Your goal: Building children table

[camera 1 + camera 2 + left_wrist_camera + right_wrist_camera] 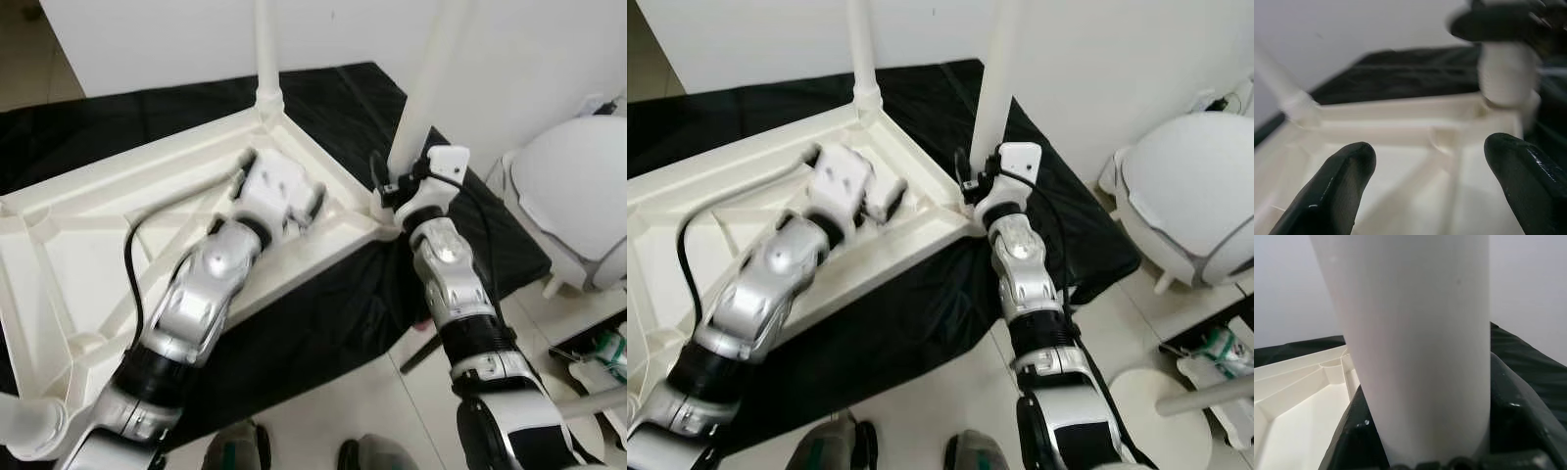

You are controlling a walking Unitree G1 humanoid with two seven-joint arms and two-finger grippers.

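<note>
The white plastic table [118, 186] lies upside down on a black cloth [323, 313]. One white leg [266, 49] stands in the far corner socket. A second leg [426, 88] stands at the right corner, its threaded end [1506, 73] sitting at the socket. My right gripper [402, 181] is shut around this leg just above the corner; in the right wrist view the leg [1415, 342] sits between the black fingers [1518, 416]. My left gripper [1430, 166] is moving over the ribbed underside near that corner, open, with nothing between its fingers.
A white wall stands close behind the table. At the right is a rounded white seat [578, 186], with a bag of small items [612, 352] below it and a round white piece [1156, 392] on the tiled floor. My feet [235, 450] stand at the cloth's near edge.
</note>
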